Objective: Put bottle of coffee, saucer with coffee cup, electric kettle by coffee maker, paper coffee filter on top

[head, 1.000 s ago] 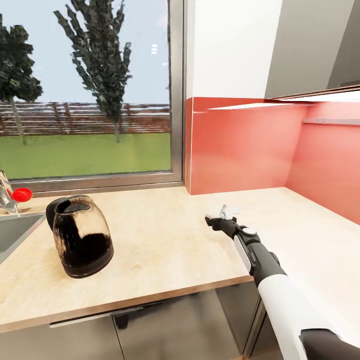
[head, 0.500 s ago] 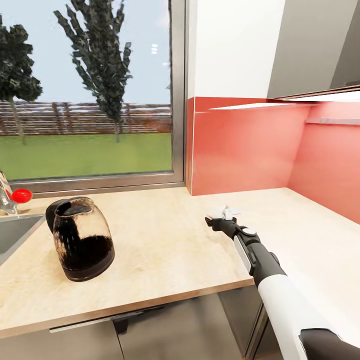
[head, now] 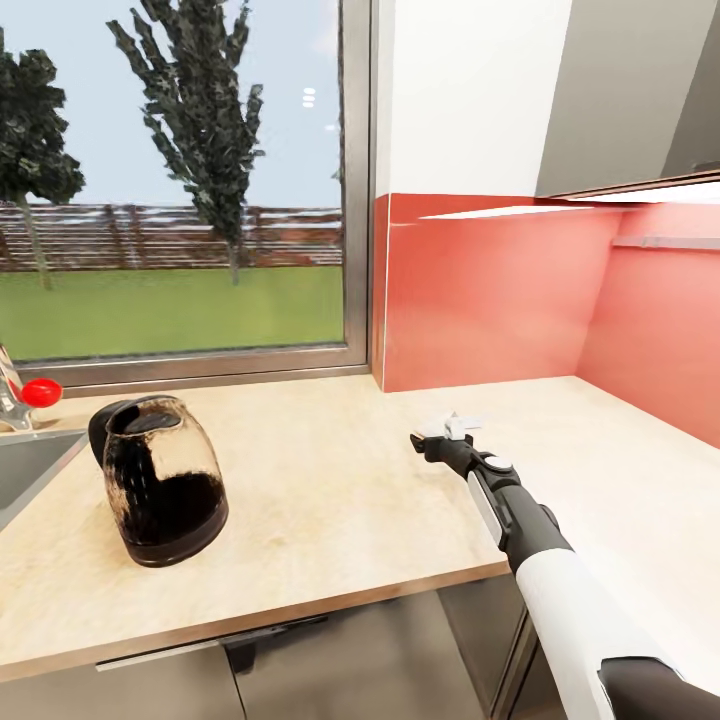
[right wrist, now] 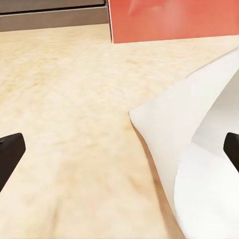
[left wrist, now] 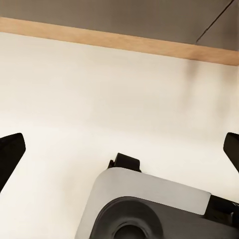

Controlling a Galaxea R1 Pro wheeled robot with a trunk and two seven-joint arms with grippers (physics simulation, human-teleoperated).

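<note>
**Right jaws at the paper filter**

Head view: the electric kettle [head: 160, 480] is standing on the light wooden surface [head: 320, 500] near the sink; the right jaws [head: 445, 437] are reaching the paper coffee filter [head: 452, 423], grip unclear.

Left wrist view: the left jaws [left wrist: 119, 149] are hanging released.

Right wrist view: the filter [right wrist: 199, 164] is lying between spread fingertips.

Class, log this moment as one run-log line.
right end effector: open at filter | kettle: on countertop by sink | left end effector: open

The sink [head: 30, 462] is cut off by the head view's edge at 9 o'clock, and so is the tap [head: 12, 400] above it. In the right wrist view the filter [right wrist: 199, 164] runs off the frame toward 4 o'clock. The rail [head: 665, 242] at 3 o'clock in the head view is plainly visible.
</note>
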